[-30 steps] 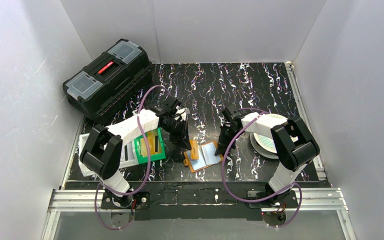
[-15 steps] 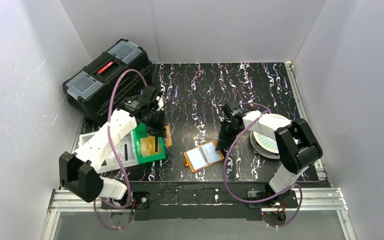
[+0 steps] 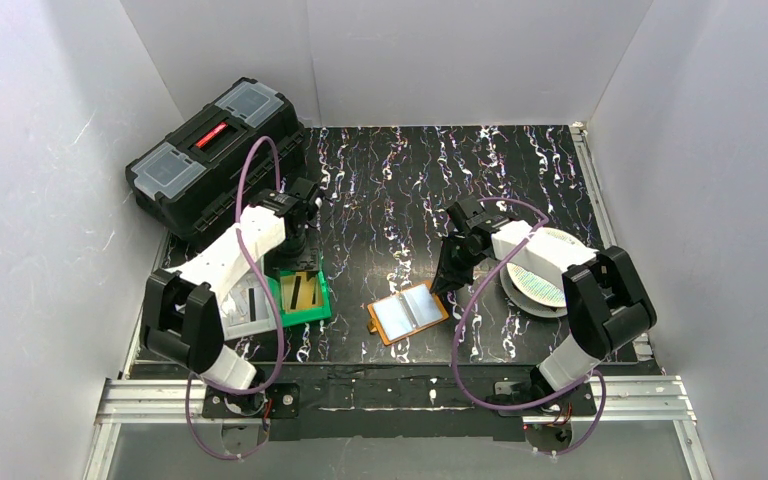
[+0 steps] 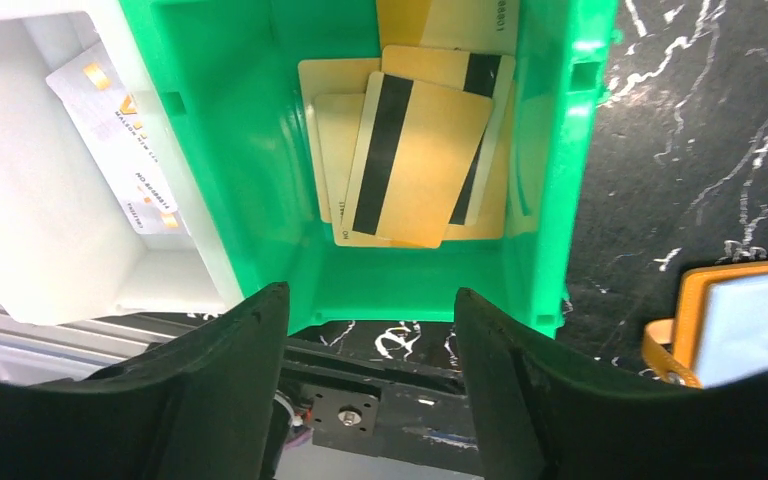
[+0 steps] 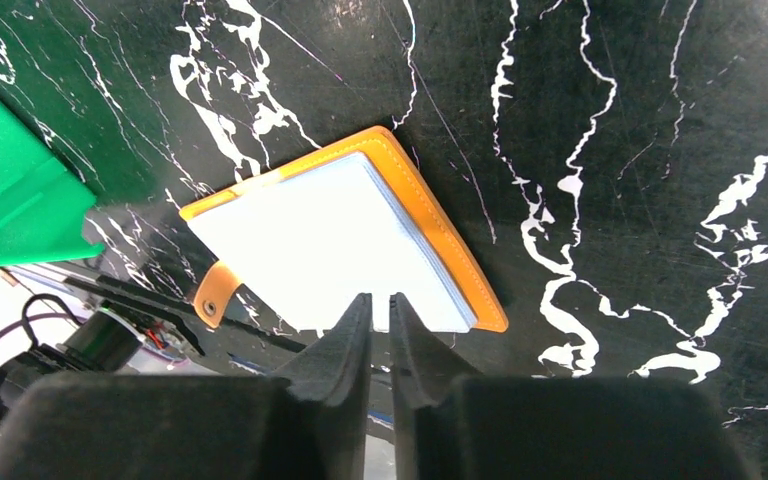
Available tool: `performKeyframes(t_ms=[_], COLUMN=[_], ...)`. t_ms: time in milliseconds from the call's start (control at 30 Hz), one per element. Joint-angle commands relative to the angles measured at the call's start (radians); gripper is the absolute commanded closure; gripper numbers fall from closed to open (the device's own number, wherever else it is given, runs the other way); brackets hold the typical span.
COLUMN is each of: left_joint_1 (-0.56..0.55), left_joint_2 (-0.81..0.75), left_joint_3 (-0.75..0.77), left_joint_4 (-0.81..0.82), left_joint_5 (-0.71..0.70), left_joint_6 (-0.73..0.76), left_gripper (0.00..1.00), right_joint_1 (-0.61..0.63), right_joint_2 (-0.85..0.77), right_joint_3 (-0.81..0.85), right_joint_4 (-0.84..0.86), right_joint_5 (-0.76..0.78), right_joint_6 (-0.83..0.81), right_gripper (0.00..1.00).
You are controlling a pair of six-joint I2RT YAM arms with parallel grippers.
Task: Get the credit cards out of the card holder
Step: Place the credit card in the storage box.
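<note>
Just beneath the nearer right gripper (image 5: 380,300), jaws nearly closed and empty, lies the open card holder (image 5: 330,240) (perhaps empty), while the left gripper (image 4: 370,300) gapes over credit cards (image 4: 415,160) in the green bin (image 4: 240,150).

We are seeing bright, even light falling from above and bouncing off the white walls (image 3: 50,150). The arms (image 3: 240,250) are casting only soft shadows on the dark table (image 3: 390,170). In the right wrist view, glare is washing the clear pockets of the card holder (image 5: 340,250) to blank white. In the left wrist view, the fingers (image 4: 220,390) of the left gripper (image 4: 370,300) are blurring, while the credit cards (image 4: 410,160) are showing sharp.
</note>
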Motion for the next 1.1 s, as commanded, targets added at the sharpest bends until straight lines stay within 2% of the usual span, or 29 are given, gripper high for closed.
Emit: performKeyframes(t_ms=[0, 133, 267, 467, 567, 800, 1067], left_joint_1=[0.006, -0.018, -0.166, -0.323, -0.381, -0.416, -0.417], left_joint_2=[-0.069, -0.145, -0.16, -0.093, -0.03, 0.126, 0.234], left_joint_3=[0.061, 0.059, 0.05, -0.022, -0.023, -0.034, -0.065], left_joint_4=[-0.01, 0.035, 0.069, 0.21, 0.266, 0.338, 0.353], left_joint_5=[0.027, 0.188, 0.268, 0.4, 0.407, 0.438, 0.414], left_joint_6=[0.013, 0.017, -0.018, -0.113, -0.13, -0.135, -0.133], left_gripper=[0.39, 0.45, 0.54, 0.73, 0.78, 0.99, 1.0], right_joint_1=[-0.003, -0.002, -0.003, -0.002, -0.001, 0.008, 0.017], right_joint_2=[-0.045, -0.049, -0.044, -0.027, -0.019, 0.007, 0.035], right_joint_3=[0.005, -0.005, -0.015, -0.016, -0.014, -0.008, -0.008], right_joint_4=[-0.016, -0.018, -0.022, -0.017, -0.018, -0.02, -0.016], right_joint_5=[0.006, 0.014, 0.025, 0.017, 0.015, 0.015, 0.011], right_joint_6=[-0.021, -0.034, -0.05, -0.062, -0.064, -0.073, -0.079], right_gripper=[0.76, 0.7, 0.69, 0.69, 0.7, 0.7, 0.7])
